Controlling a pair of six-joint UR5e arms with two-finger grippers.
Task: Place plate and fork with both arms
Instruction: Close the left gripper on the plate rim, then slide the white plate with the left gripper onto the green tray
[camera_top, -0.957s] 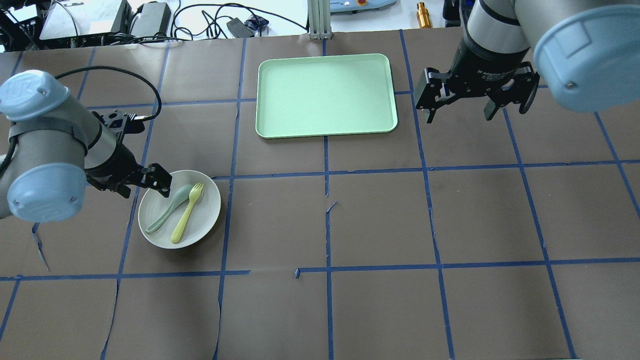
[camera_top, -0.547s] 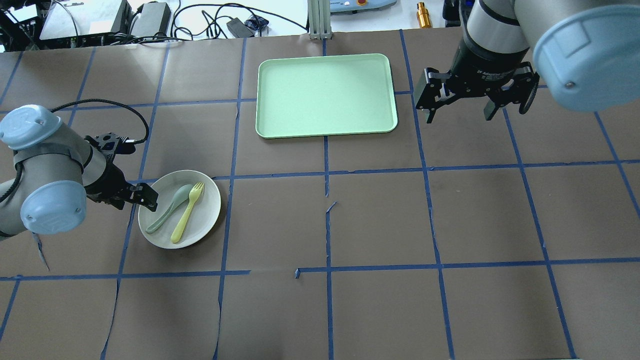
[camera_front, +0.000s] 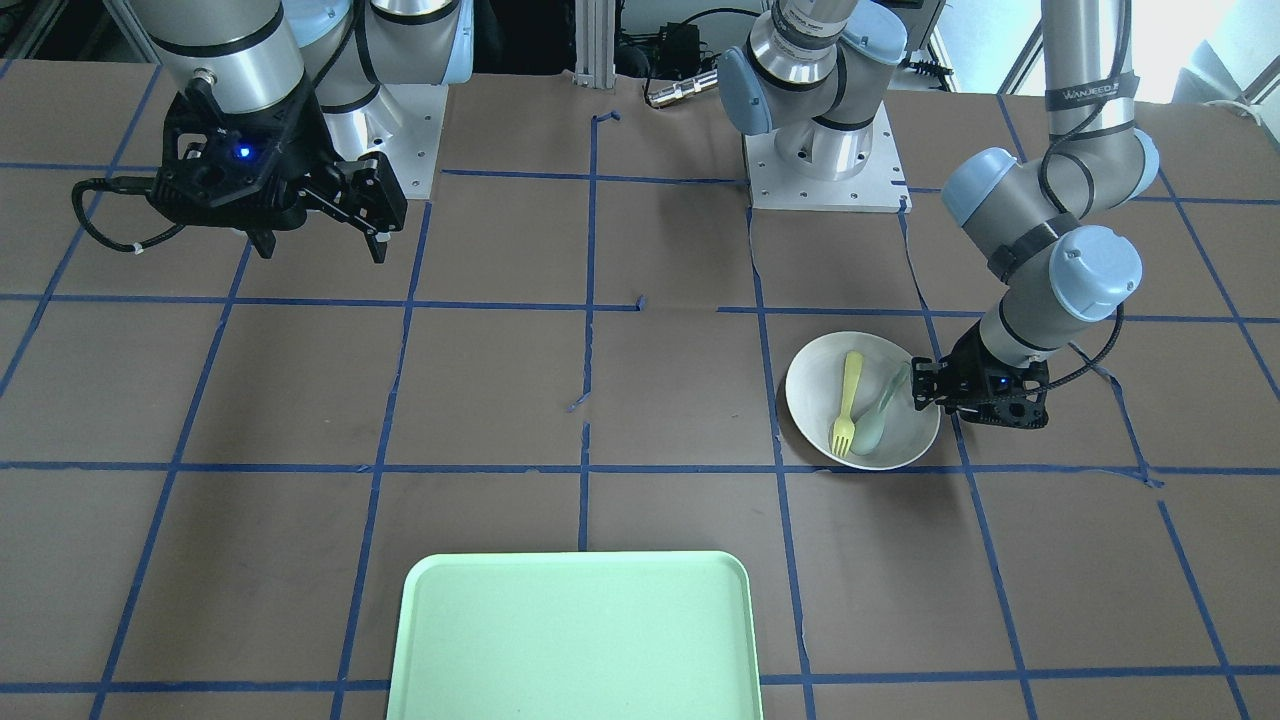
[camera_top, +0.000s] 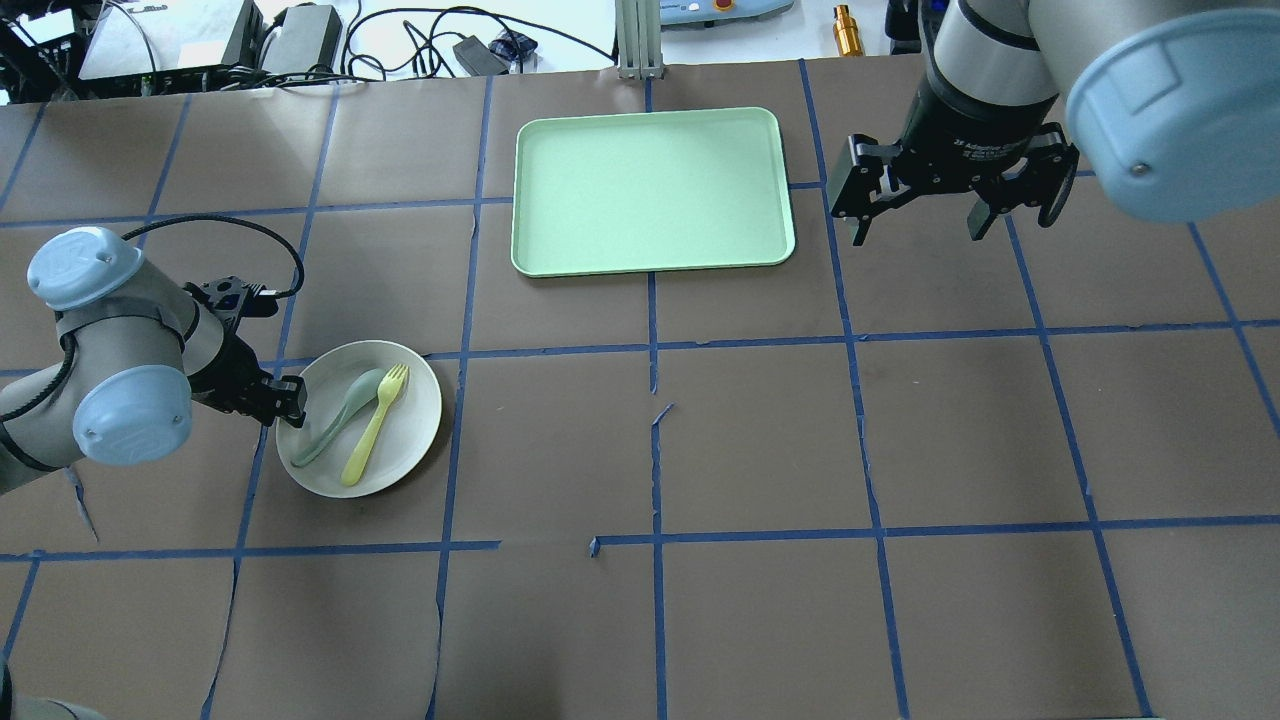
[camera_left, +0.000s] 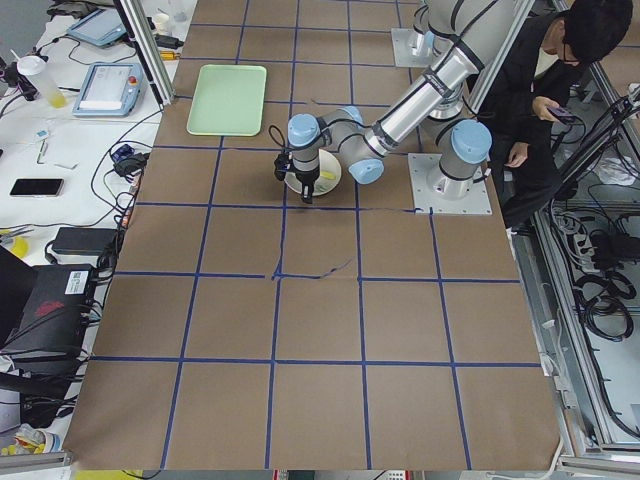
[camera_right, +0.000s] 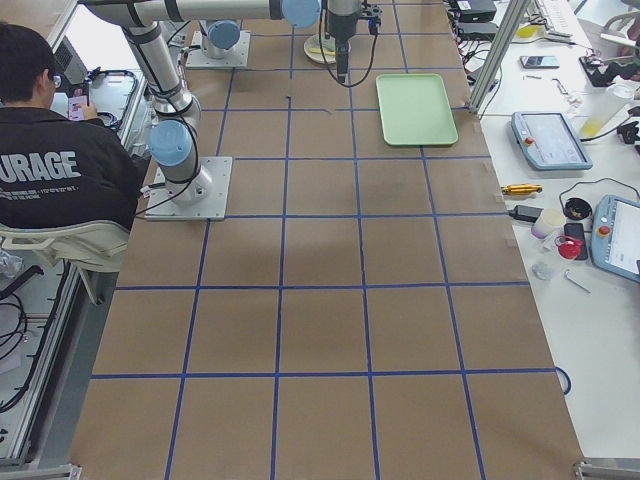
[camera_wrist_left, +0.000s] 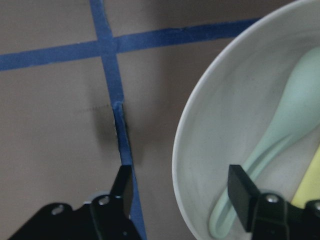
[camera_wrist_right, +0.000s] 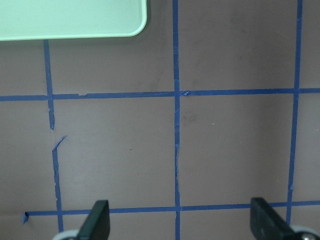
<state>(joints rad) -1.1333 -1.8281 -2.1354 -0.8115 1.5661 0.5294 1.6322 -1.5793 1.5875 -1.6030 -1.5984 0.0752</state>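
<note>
The left tool (camera_top: 290, 398) is open and holds nothing, its fingers astride the rim of the plate (camera_top: 425, 420), one inside and one outside over the worktop (camera_top: 760, 440). The fork (camera_top: 375, 425) lies in the plate beside a spoon (camera_top: 340, 415). The right tool (camera_top: 918, 232) hangs wide open and empty just beside the tray (camera_top: 650, 190).

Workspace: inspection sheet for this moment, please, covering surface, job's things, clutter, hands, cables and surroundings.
Surface: table covered in brown paper with a blue tape grid; some tape torn.
Job's things: fork lies on plate; the plate sits on the table.
Clutter: spoon on the plate beside the fork; empty tray apart.
Hands: left hand open, astride the plate's rim; right hand open, empty, above the table near the tray.
Cables: black cable loops from the left wrist.
Surroundings: seated person behind the robot.
</note>
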